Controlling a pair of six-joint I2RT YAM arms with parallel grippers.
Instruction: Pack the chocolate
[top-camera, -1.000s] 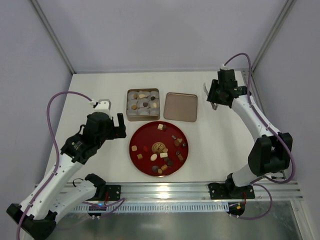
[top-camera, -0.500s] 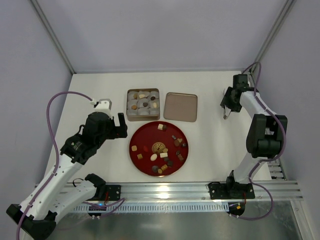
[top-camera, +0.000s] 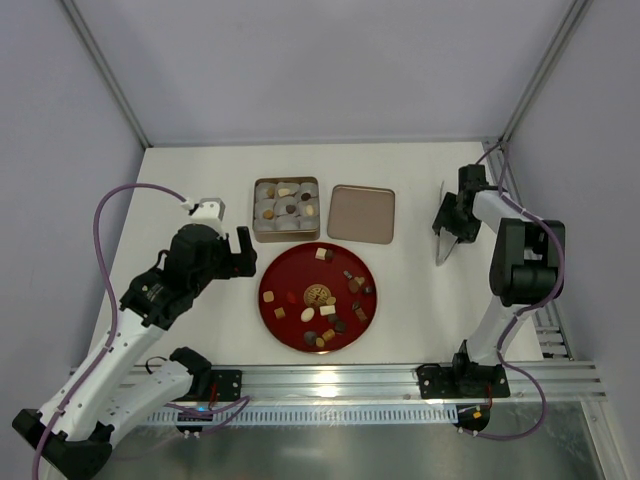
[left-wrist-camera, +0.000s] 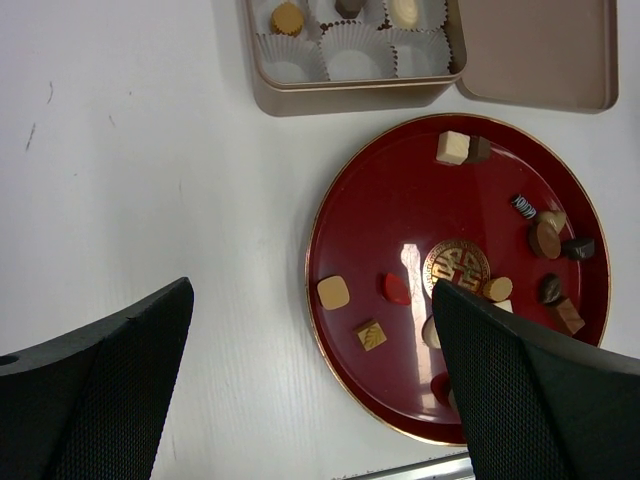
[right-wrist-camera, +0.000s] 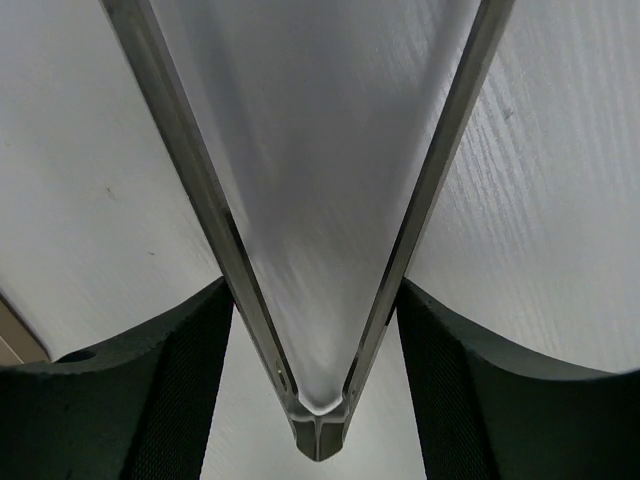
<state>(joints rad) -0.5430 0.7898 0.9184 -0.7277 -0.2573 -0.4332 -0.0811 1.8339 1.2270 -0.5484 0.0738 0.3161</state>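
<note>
Grips metal tweezers in the part-spread jaws of the right gripper, over bare bench at the far right, well apart from the sweets. Hangs the left gripper with jaws at full spread, holding nothing, just left of the red plate. Shows most chocolate scattered on that plate, a few pieces in paper cups inside the open tin, lid alongside.

Bright, even overhead light; shadows soft. Glare streak on red plate between left gripper fingers; background beyond tweezers blurred.
</note>
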